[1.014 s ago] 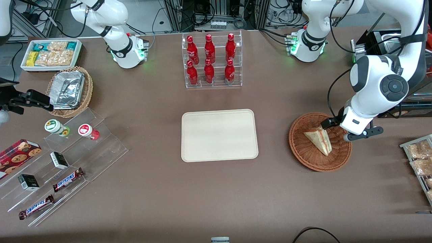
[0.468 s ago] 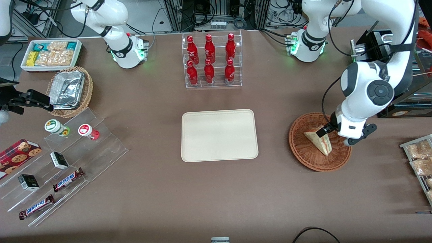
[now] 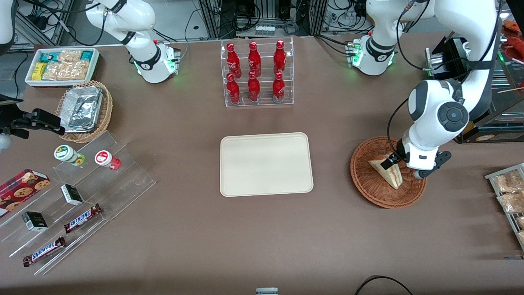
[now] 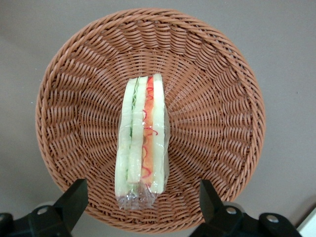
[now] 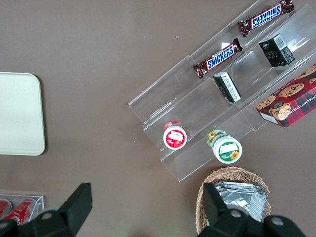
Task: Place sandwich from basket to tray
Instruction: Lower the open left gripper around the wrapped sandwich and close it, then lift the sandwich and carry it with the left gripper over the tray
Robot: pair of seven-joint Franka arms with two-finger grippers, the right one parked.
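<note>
Starting at the parked arm's end of the table, I see a white bin of snack packets (image 3: 62, 65), and nearer the front camera a pale wicker basket of foil containers (image 3: 84, 110). Nearer still is a clear stepped display (image 3: 82, 196) with two small jars (image 3: 69, 155), little dark boxes and two Snickers bars (image 3: 82, 217), and a red cookie box (image 3: 22, 184) beside it.

Mid-table stands a clear rack of red bottles (image 3: 256, 73). Nearer the camera than the rack lies the cream-beige tray (image 3: 266, 164), flat on the brown table (image 3: 262, 237).

Toward my working end sits the reddish-brown woven basket (image 3: 368, 180), well apart from the tray. The sandwich (image 3: 387, 170) is in that basket, a wrapped wedge with its cut edge up; my wrist camera shows its pale bread with green and red filling (image 4: 141, 140) running down the middle of the bowl (image 4: 217, 98).

My gripper (image 3: 394, 160) hangs over the basket, right above the sandwich. My jaws are spread wide, both fingertips still well above the wedge and neither touching it. At the table's edge lies a rack of bagged snacks (image 3: 509, 196).
</note>
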